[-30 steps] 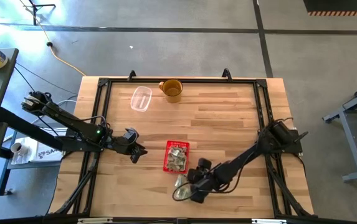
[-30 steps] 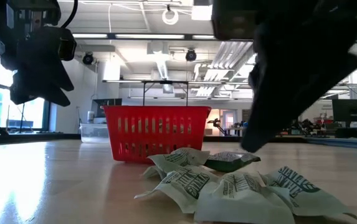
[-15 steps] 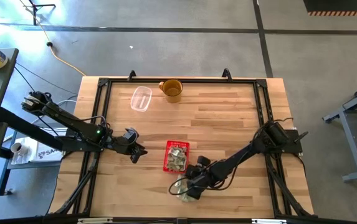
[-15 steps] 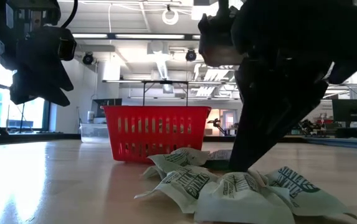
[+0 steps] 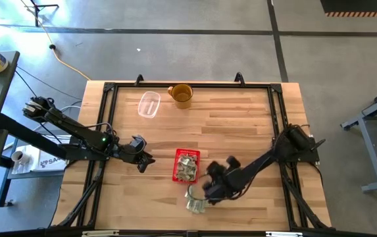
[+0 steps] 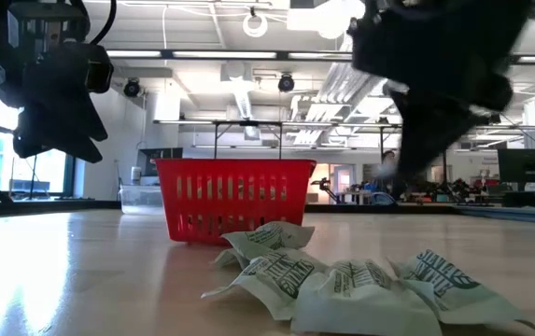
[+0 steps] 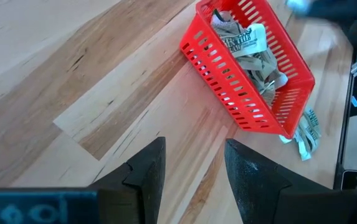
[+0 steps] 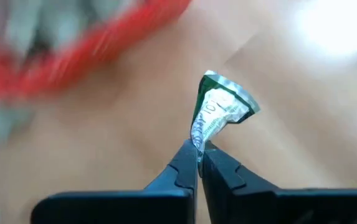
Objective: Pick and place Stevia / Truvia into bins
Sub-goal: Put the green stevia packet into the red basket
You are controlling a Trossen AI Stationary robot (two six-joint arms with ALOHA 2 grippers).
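Pale green sweetener packet [image 8: 218, 115] was pinched by one corner in the right gripper [image 8: 198, 152], lifted clear of the loose pile [image 5: 195, 199] beside the red basket [image 5: 186, 164] for dropping in, while the left gripper [image 7: 194, 155] hung open nearby.

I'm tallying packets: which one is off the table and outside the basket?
The packet pinched in the right claw. The others lie loose on the table or inside the red basket.
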